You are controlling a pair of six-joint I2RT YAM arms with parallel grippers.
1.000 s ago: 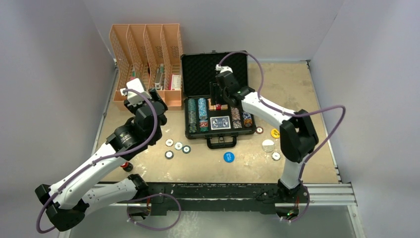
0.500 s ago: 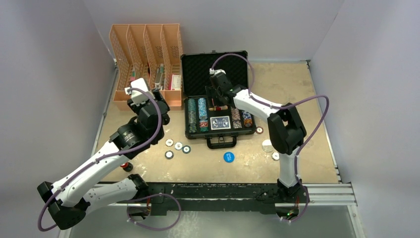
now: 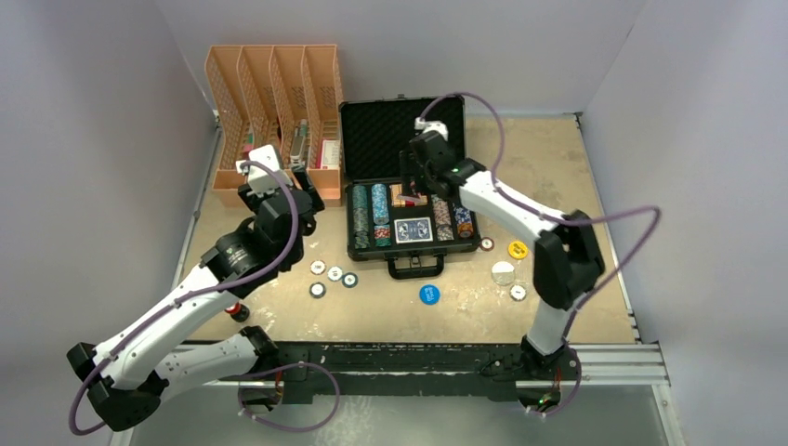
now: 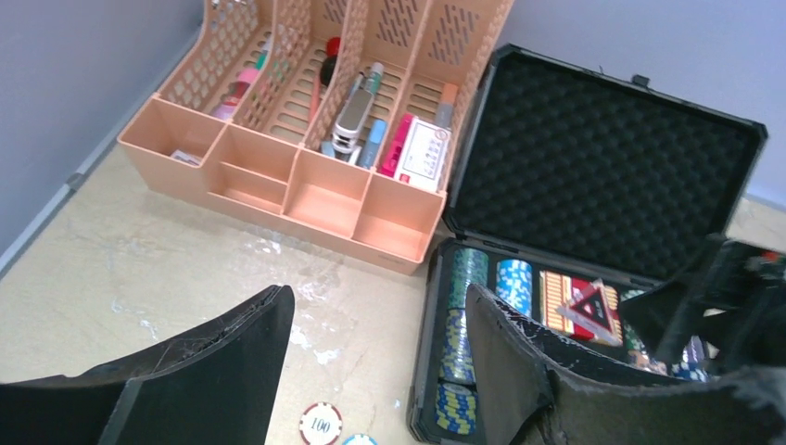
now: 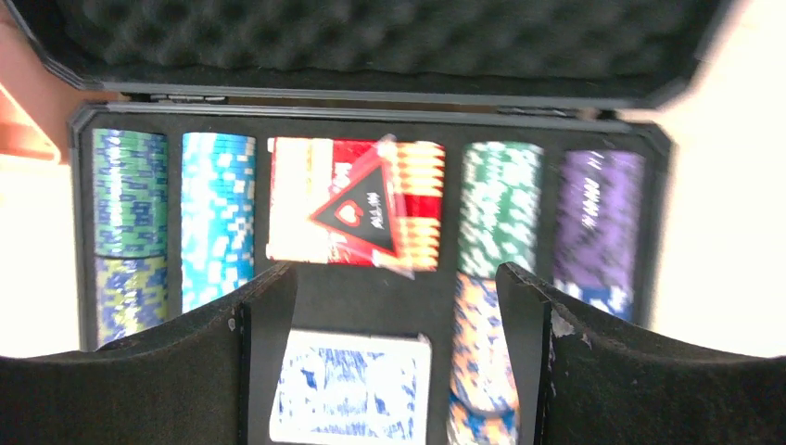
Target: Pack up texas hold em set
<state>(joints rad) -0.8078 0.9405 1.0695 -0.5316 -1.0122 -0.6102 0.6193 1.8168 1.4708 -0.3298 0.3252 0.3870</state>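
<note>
The black case [image 3: 373, 139] lies open, its foam lid standing at the back and its handle [image 3: 415, 269] to the front. Rows of poker chips [image 3: 379, 209] fill its slots. A red deck [image 5: 357, 202] lies in the middle back slot and a blue deck [image 5: 350, 387] in front of it. My right gripper [image 3: 412, 183] hovers over the red deck, open and empty [image 5: 394, 362]. My left gripper [image 3: 295, 200] is open and empty left of the case [image 4: 375, 371]. Several loose chips [image 3: 334, 275] lie on the table in front of it.
An orange slotted organiser [image 3: 271, 111] stands back left, against the case. A blue disc [image 3: 428, 295] lies in front of the handle. Yellow [image 3: 517, 249] and white [image 3: 503, 272] discs and small chips lie right of the case. A red-and-black bottle [image 3: 240, 311] sits under my left arm.
My right arm's elbow swung left and then back to the right, while its gripper stayed over the red deck's slot. My left arm has barely moved.
</note>
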